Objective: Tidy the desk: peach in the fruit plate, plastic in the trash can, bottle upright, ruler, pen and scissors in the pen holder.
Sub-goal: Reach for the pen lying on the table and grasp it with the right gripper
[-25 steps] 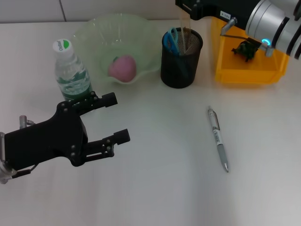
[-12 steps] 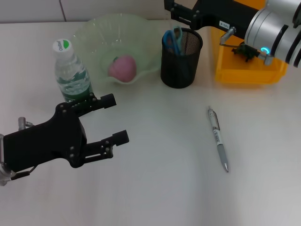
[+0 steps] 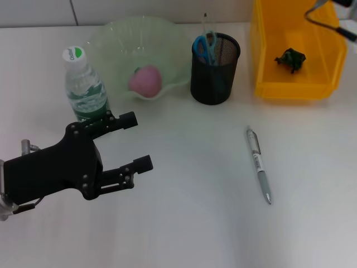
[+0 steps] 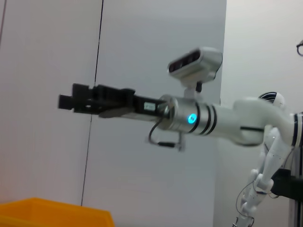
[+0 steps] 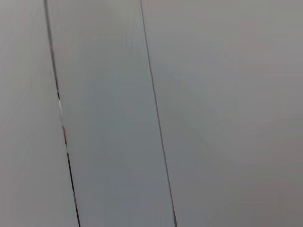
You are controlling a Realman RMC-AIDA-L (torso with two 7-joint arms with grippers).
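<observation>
A pink peach (image 3: 146,80) lies in the pale green fruit plate (image 3: 106,39). A water bottle (image 3: 83,85) stands upright next to the plate. The black mesh pen holder (image 3: 215,75) holds blue scissors (image 3: 204,46) and a clear ruler (image 3: 204,28). A grey pen (image 3: 259,164) lies on the table to the right of centre. Green crumpled plastic (image 3: 290,58) sits in the yellow bin (image 3: 262,56). My left gripper (image 3: 139,139) is open and empty near the front left, just in front of the bottle. My right gripper (image 4: 64,101) shows only in the left wrist view, raised in the air.
A bit of my right arm's cable (image 3: 326,22) shows over the yellow bin at the top right corner. The white table (image 3: 189,223) spreads between my left gripper and the pen.
My right arm, which held the ruler over the pen holder, has let it go into the holder and pulled up and to the right out of the head view. My left arm has not moved.
</observation>
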